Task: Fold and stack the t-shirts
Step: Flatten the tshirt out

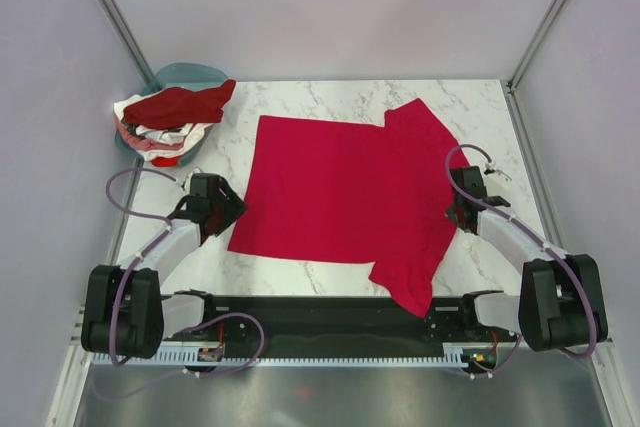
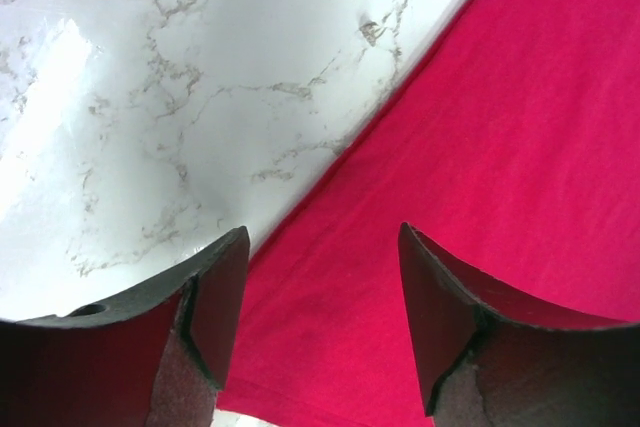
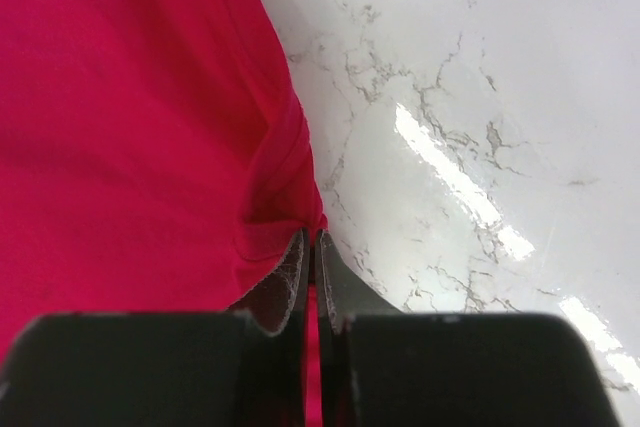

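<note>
A bright crimson t-shirt (image 1: 345, 187) lies spread flat on the marble table, its sleeves at the right side. My left gripper (image 1: 232, 209) is open just above the shirt's left edge; in the left wrist view (image 2: 322, 247) its fingers straddle the cloth (image 2: 480, 147) near the hem. My right gripper (image 1: 455, 215) is shut on the shirt's right edge, a pinch of red cloth (image 3: 270, 197) bunching at its tips (image 3: 312, 239). More shirts, dark red (image 1: 185, 102), white and coral, lie heaped at the back left.
The heap sits in a teal plastic basin (image 1: 190, 74) at the table's back left corner. Grey walls enclose the table on three sides. Bare marble (image 1: 330, 97) shows behind the shirt and at both sides.
</note>
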Controlling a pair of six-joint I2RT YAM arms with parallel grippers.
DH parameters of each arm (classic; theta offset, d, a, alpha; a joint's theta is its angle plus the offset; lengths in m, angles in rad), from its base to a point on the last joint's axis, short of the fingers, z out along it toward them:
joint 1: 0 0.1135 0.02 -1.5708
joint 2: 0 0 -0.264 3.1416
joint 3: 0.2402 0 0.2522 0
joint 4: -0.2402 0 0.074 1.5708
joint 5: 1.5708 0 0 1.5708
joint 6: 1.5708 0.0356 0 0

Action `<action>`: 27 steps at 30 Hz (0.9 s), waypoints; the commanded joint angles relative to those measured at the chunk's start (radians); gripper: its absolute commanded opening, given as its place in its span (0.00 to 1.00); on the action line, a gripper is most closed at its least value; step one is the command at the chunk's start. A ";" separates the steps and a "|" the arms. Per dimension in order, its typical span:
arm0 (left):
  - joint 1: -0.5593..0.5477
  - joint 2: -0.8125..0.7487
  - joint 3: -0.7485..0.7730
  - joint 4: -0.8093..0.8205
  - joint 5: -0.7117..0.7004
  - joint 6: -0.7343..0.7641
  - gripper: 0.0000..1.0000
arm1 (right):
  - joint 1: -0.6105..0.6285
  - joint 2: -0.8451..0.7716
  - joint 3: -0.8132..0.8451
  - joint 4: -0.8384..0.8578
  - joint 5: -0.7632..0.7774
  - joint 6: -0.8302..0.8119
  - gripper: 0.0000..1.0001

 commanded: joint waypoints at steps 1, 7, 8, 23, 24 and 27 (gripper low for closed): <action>-0.005 0.057 0.029 0.055 0.005 0.040 0.68 | -0.002 0.013 0.044 -0.006 0.021 -0.030 0.06; -0.029 0.177 0.088 0.050 0.041 0.080 0.59 | -0.003 0.019 0.055 0.000 0.025 -0.045 0.06; -0.038 0.186 0.101 0.041 0.032 0.086 0.58 | -0.002 0.021 0.058 0.002 0.027 -0.047 0.06; -0.104 0.367 0.297 -0.083 -0.195 0.095 0.02 | -0.003 0.105 0.110 0.020 0.025 -0.044 0.04; -0.103 0.375 0.308 -0.091 -0.221 0.091 0.02 | -0.003 0.139 0.121 0.022 0.022 -0.040 0.04; -0.097 0.393 0.344 -0.100 -0.249 0.072 0.02 | -0.005 0.220 0.174 0.028 0.010 -0.028 0.02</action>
